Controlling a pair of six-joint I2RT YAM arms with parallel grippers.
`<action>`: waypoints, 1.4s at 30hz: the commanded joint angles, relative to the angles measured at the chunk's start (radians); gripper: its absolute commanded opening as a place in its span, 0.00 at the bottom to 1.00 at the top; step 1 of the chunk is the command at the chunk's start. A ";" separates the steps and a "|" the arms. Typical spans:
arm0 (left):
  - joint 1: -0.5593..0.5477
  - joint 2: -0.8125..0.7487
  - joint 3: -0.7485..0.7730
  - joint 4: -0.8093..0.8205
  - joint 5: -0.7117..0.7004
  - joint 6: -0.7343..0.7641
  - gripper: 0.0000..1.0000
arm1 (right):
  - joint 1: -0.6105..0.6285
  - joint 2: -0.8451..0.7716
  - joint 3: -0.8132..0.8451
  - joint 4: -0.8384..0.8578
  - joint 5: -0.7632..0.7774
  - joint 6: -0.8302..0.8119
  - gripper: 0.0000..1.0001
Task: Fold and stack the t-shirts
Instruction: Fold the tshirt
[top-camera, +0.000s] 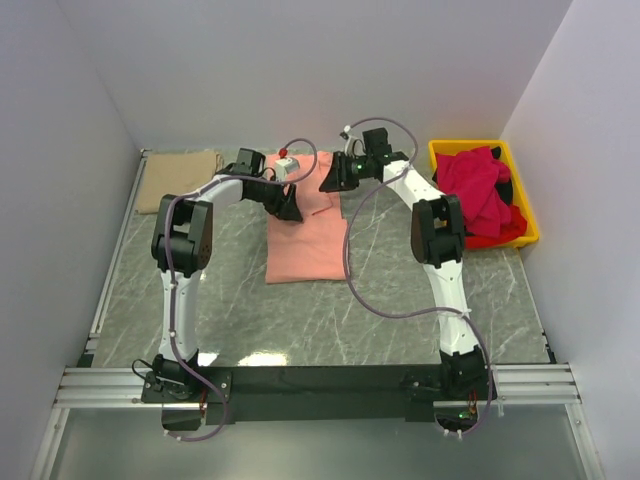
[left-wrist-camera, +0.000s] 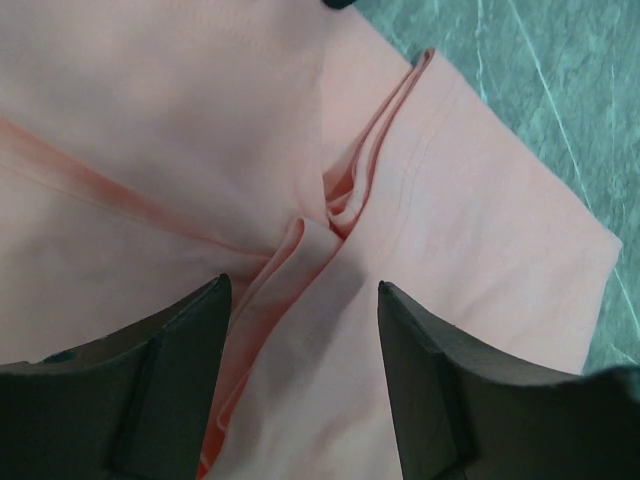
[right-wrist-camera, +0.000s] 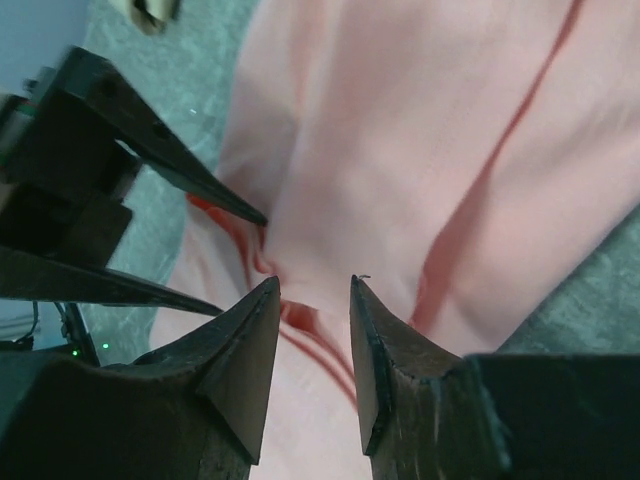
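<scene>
Salmon-pink t-shirt (top-camera: 305, 250): spread on the marble-patterned table (top-camera: 240, 310), centre toward the far side, upper part rumpled into ridges. Left gripper (left-wrist-camera: 300, 295): low over the shirt's upper left, fingers parted wide astride a pinched fold, clamping nothing. Right gripper (right-wrist-camera: 312, 288): just beside the left one near the shirt's far edge, fingers narrowly apart above the cloth, nothing caught between them. Tan-beige t-shirt (top-camera: 178, 180): lying flat in the far left corner, well apart from the pink one. Crimson-red t-shirts (top-camera: 478, 190): heaped in a yellow bin (top-camera: 465, 144) at the far right.
</scene>
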 joint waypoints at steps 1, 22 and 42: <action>-0.008 0.004 0.062 -0.065 -0.008 0.006 0.66 | 0.008 0.034 -0.012 0.030 -0.003 0.023 0.42; 0.010 -0.105 -0.042 -0.048 -0.039 0.015 0.01 | 0.008 0.049 -0.062 -0.029 0.049 0.000 0.45; 0.045 -0.112 -0.014 -0.077 -0.028 0.021 0.49 | 0.008 -0.068 -0.044 -0.088 -0.025 -0.084 0.50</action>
